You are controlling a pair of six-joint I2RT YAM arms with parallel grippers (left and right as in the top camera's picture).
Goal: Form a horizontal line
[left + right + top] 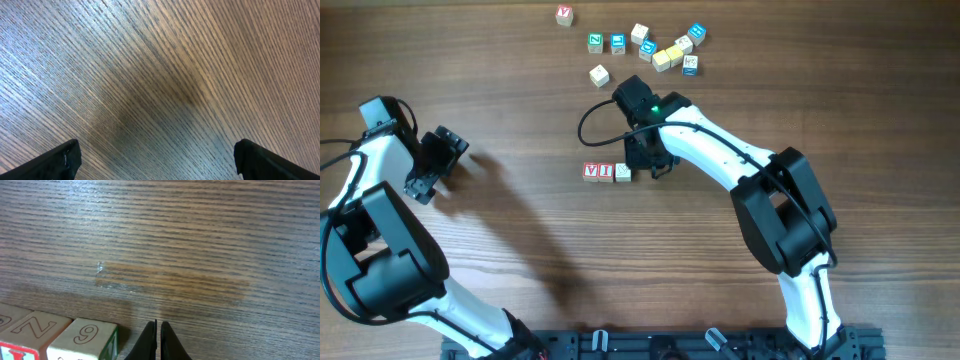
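Left gripper (436, 164) is held fully spread and empty above the table (520, 260), the horizontal line (607, 172), apparently three touching cubes, is set mid-table, and right gripper (159, 341) is seen closed, empty, just beside its right end.

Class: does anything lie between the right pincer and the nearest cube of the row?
Nothing visible does. Only bare table separates the right pincer from the end cube of the row.
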